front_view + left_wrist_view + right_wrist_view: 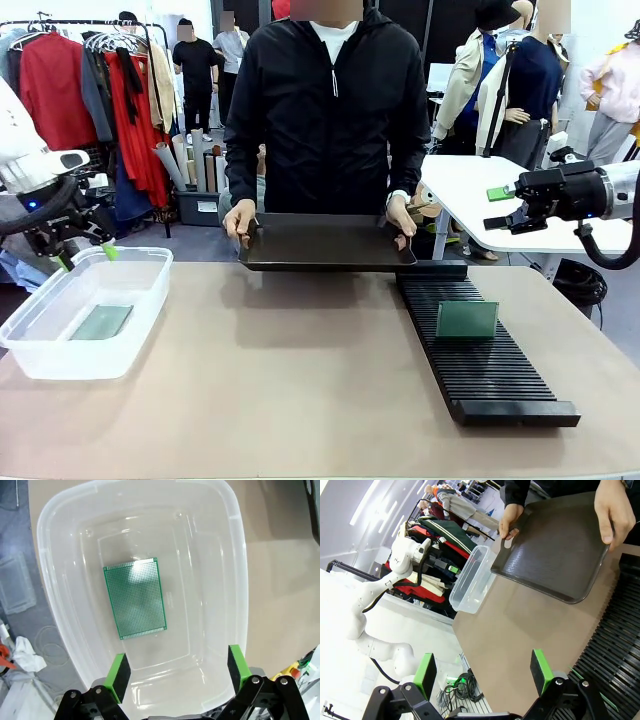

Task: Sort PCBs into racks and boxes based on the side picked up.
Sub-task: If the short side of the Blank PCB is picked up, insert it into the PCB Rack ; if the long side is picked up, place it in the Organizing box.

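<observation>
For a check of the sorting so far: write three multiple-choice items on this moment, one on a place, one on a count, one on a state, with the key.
1. Where does the circuit board with its dotted face up lie?
A. flat in the clear tub
B. on the black tray
C. on the bare table

2. How many boards stand in the slotted rack?
A. none
B. one
C. three

3. How is the left hand?
A. shut on a board
B. open above the tub
C. resting on the rack

Key: 1 A, the board lies on the floor of the clear tub. 2 B, a single board stands in the slotted rack. 3 B, the left hand has its green pads apart, nothing between them.
</observation>
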Controlling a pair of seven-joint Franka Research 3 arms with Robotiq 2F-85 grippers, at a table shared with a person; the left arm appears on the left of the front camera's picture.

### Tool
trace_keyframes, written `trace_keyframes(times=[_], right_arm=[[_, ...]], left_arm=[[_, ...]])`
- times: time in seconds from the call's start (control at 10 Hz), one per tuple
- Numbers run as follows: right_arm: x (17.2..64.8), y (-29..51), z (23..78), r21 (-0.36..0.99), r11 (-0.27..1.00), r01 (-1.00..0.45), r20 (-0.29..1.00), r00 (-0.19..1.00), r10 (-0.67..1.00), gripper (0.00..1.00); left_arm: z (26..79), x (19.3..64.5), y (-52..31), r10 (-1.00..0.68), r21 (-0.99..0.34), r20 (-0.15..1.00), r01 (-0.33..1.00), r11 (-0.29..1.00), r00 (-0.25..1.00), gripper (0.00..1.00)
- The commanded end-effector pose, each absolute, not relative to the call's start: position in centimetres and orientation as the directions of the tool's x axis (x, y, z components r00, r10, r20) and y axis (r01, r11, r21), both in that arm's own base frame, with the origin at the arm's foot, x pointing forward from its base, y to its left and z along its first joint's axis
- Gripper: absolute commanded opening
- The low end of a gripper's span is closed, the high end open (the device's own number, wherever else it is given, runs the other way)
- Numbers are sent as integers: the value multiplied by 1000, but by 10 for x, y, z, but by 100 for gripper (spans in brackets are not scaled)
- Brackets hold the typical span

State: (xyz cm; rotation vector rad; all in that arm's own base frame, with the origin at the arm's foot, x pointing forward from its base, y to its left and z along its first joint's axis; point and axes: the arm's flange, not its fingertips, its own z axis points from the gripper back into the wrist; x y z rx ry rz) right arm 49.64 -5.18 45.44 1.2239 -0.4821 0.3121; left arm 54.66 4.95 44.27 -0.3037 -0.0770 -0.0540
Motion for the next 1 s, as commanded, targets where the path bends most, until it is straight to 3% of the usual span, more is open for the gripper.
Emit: trace_keyframes(times=[0.0,0.9], right_arm=[[496,-51,456,818,316,-481,514,857,-28,100],[496,-51,456,818,316,-481,514,857,-28,100]], left_arm=[[440,549,52,-42,-296,82,64,953,996,100],[439,548,50,-41,-297,79,63,953,996,100]])
